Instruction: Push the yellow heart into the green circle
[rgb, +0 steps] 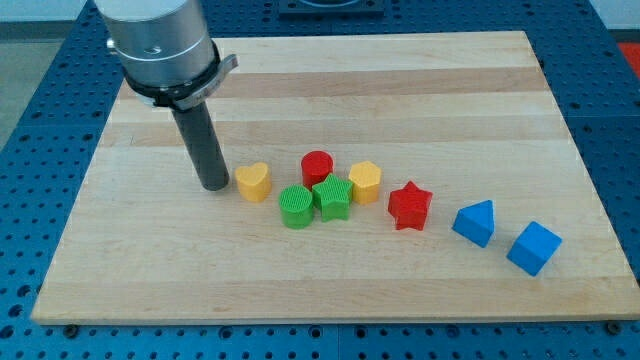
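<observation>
My tip (215, 186) rests on the wooden tabletop (420, 80); the arm carries no hand, only this dark rod. Just beside the tip, toward the view's right, sits the yellow heart (253, 182), barely apart from it. Further right and slightly lower is the green circle (295, 207), touching a green star (332, 199). Beyond those stand a red cylinder (317, 167), a yellow hexagon (366, 182), a red star (409, 206), a blue triangle (475, 222) and a blue cube (533, 247).
</observation>
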